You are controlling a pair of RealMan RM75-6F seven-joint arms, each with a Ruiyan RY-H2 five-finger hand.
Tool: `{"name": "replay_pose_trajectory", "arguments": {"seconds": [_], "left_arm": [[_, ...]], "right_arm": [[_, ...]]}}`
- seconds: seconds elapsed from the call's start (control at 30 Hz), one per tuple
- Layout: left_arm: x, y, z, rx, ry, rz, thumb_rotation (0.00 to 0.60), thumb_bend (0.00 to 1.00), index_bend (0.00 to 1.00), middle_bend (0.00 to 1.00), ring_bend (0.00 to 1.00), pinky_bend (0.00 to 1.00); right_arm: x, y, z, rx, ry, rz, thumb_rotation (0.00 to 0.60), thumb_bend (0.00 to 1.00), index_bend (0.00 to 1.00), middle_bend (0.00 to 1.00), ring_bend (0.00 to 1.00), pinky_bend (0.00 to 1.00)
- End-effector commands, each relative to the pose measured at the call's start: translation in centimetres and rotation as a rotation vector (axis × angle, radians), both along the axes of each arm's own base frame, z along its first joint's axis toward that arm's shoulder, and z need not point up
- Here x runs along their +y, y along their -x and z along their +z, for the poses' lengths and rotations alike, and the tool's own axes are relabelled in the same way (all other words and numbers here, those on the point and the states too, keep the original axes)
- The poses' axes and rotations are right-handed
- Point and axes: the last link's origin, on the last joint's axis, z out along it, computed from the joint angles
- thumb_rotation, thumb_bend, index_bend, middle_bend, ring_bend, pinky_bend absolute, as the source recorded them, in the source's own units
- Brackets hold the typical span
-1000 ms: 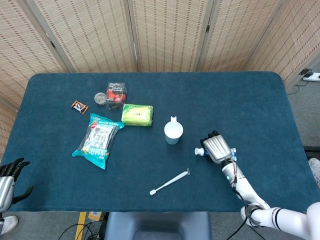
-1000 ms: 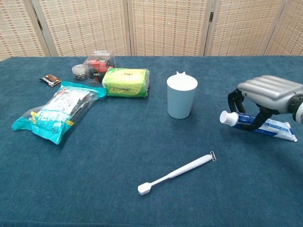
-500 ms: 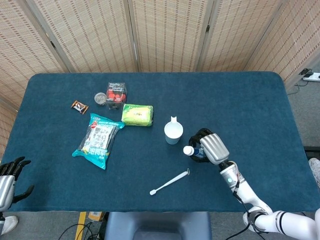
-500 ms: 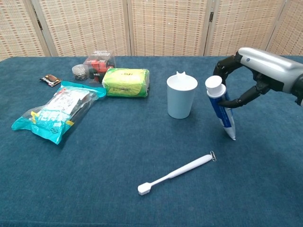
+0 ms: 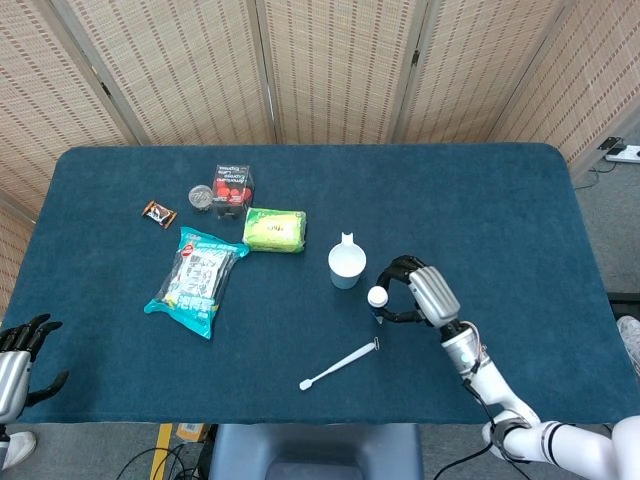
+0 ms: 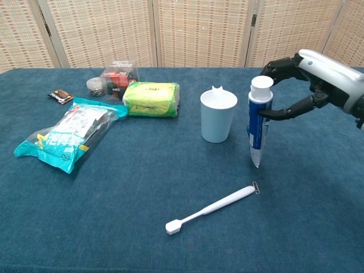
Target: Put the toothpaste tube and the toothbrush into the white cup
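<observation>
My right hand (image 6: 318, 77) (image 5: 425, 293) holds the toothpaste tube (image 6: 259, 120) (image 5: 378, 299) upright, white cap up and crimped end down just above the cloth, a short way right of the white cup (image 6: 218, 115) (image 5: 346, 264). The cup stands upright with nothing showing inside. A white toothbrush (image 6: 211, 209) (image 5: 340, 364) lies flat in front of the cup, bristle end toward the near left. My left hand (image 5: 18, 360) hangs off the table's near left corner, fingers apart, holding nothing.
A blue snack bag (image 6: 65, 132), a green packet (image 6: 151, 99), a red-and-black box (image 6: 118, 76), a small round tin (image 6: 95, 85) and a dark sweet wrapper (image 6: 60, 96) lie at the left back of the blue table (image 6: 318, 216). Wicker screens stand behind.
My right hand lifted the toothpaste tube off the cloth, turned it from lying flat to upright, and carried it left toward the cup. The left hand stayed still.
</observation>
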Motion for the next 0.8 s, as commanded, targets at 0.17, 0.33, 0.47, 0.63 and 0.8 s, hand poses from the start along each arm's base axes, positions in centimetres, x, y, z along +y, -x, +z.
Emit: {"name": "replay_pose_trajectory", "arguments": {"seconds": [0.17,0.33,0.47,0.63,0.8], "left_arm": [[0.1,-0.2,-0.3,0.003,0.011,-0.005,0.6,0.31,0.22,0.16,0.19,0.19],[0.2,-0.6,-0.5,0.003,0.017,-0.015,0.6,0.31,0.23,0.16,0.19,0.19],[0.2,-0.7,-0.5,0.002,0.016,-0.019,0.6,0.31,0.22,0.16,0.19,0.19],[0.1,-0.9,-0.6,0.003,0.023,-0.022,0.6,0.31,0.22,0.16,0.19,0.19],[0.1,-0.9,-0.6,0.005,0.021,-0.02,0.6,0.31,0.22,0.16,0.19,0.19]], "right_arm": [[0.7,3.1,1.2,0.009,0.004,-0.041,0.6,0.52,0.64,0.58,0.37,0.27],[1.2,4.6,1.8,0.007,0.019,-0.063,0.6,0.52,0.64,0.58,0.37,0.27],[1.6,5.8,2.4,0.012,0.031,-0.084,0.6,0.52,0.64,0.58,0.37,0.27],[2.1,7.2,3.1,0.039,0.024,-0.106,0.6,0.52,0.64,0.55,0.37,0.27],[2.8,8.6,4.7,0.092,0.015,-0.131,0.6,0.44,0.23,0.4,0.28,0.26]]}}
